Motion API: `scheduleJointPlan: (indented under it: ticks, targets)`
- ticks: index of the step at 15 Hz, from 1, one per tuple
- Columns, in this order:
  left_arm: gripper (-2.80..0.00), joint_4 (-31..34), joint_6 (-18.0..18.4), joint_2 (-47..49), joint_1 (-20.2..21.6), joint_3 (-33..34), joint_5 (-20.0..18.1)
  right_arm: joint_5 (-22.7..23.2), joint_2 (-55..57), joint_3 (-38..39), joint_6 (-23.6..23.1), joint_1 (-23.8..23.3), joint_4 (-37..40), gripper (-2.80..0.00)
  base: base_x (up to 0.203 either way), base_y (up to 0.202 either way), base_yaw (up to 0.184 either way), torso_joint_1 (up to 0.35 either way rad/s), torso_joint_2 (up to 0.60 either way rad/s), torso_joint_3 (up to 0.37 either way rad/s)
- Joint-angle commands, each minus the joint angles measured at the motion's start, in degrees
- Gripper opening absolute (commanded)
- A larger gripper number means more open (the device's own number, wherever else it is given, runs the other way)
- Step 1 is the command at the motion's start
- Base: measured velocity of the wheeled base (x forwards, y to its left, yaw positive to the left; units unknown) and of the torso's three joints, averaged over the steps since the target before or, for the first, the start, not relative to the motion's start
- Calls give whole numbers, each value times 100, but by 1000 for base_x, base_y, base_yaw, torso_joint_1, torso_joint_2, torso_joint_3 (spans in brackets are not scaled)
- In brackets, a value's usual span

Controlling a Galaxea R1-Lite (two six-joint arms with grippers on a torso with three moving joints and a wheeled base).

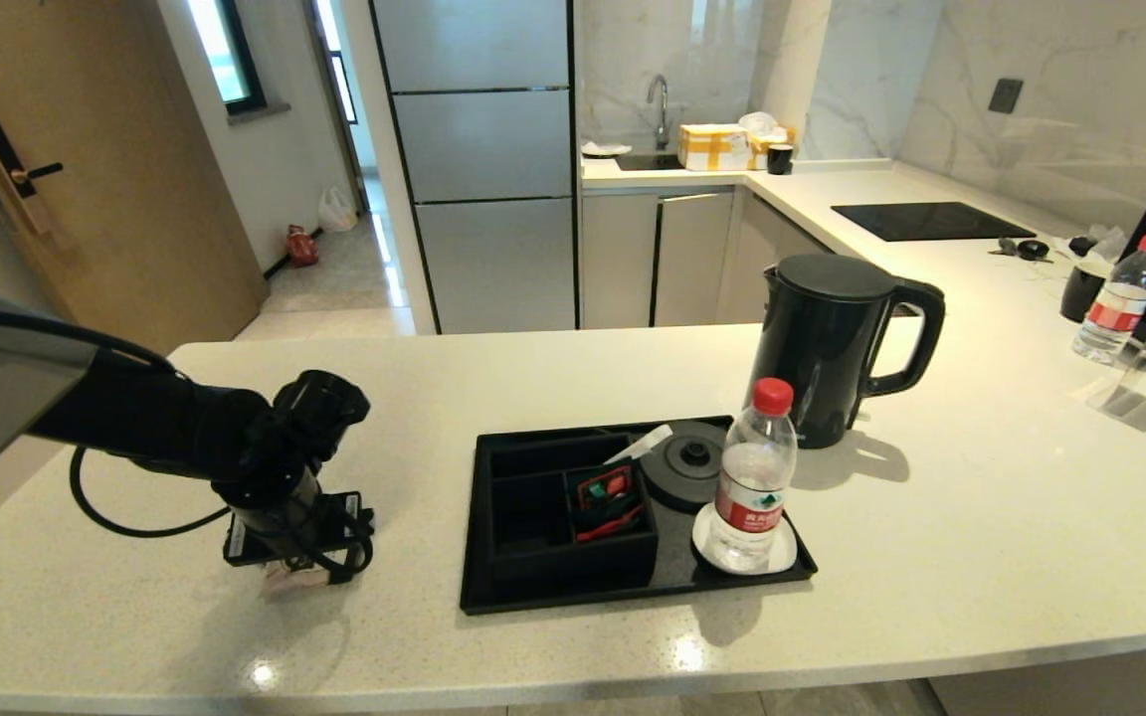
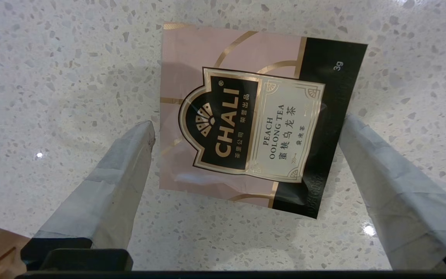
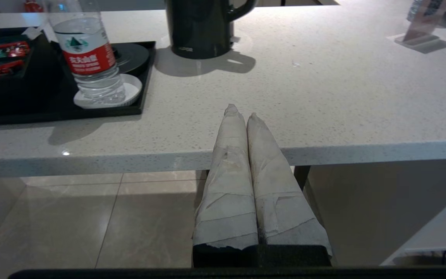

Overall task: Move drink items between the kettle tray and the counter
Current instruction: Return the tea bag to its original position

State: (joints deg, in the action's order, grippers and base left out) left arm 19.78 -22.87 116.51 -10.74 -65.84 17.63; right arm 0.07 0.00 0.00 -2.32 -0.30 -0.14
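**Trainee:** Sachet [image 2: 254, 120] first, then. How do the jaws stand on it?

**Instructor:** The left gripper [image 2: 246, 128] points down at a tilt with its fingers spread wide, one taped finger [image 2: 118, 182] on each side of the packet, holding nothing. The sachet lies flat on the counter [image 1: 931, 517], well to the left of the kettle tray [image 1: 478, 597].

**Trainee:** A flat foil packet on glossy stone. How would you take it?

**Instructor:** I'd judge it awkward: nothing stands up to pinch. Lower until both tips meet the stone, then close slowly so the packet buckles upward between them. Keep it centred, or one tip may simply push it sideways.

**Trainee:** And around it?

**Instructor:** The water bottle [image 1: 754, 477] stands on the white coaster [image 1: 777, 557] in the tray; the kettle [image 1: 827, 348] sits on the counter just behind the tray, off its round base [image 1: 682, 467]. The right gripper [image 3: 242, 112] is parked above the level of the counter top, fingers pressed together, empty.
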Motion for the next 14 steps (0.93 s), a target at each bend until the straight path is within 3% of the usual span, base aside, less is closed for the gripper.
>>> scheduleJointPlan:
  ticks: [1,3,4,14]
  targets:
    - [0,28,-13,88,39,10,-7,1,0,9,-6,-5,-3,-280,0,0,0,0,0,0]
    - [0,28,33,203,116,10,-84,1,0,9,-6,-5,-3,-280,0,0,0,0,0,0]
    - [-280,26,56,217,116,8,-94,1,0,9,-6,-5,-3,-280,0,0,0,0,0,0]
    - [-280,17,28,496,116,27,-110,1,0,9,-6,-5,-3,-280,0,0,0,0,0,0]
